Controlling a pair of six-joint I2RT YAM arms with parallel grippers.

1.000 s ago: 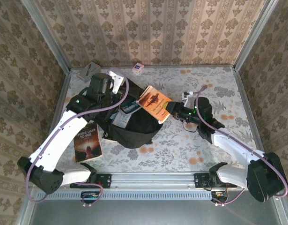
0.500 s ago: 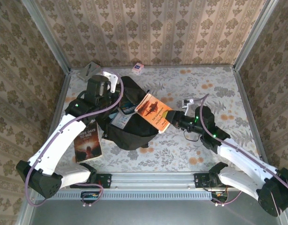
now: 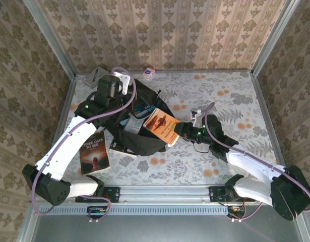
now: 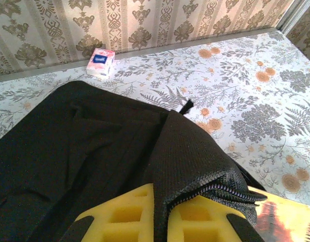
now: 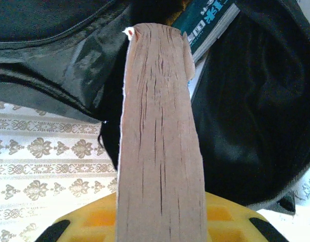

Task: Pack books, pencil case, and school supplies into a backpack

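The backpack (image 3: 144, 141) lies left of the middle of the table (image 3: 235, 96), with one book (image 3: 143, 112) in its opening and a second book (image 3: 162, 124) over its right edge. A third book (image 3: 94, 153) lies just left of it, and a small packet (image 3: 148, 73) sits behind it at the far edge.

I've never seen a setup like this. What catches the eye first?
The large soft black fabric backpack slumped in the middle stands out, its opening fabric pinched up by the left arm's tool. The right arm's tool grips a small orange paperback, tilted over the bag's mouth. A dark paperback with an orange glow lies flat on the floral table, left of the bag.
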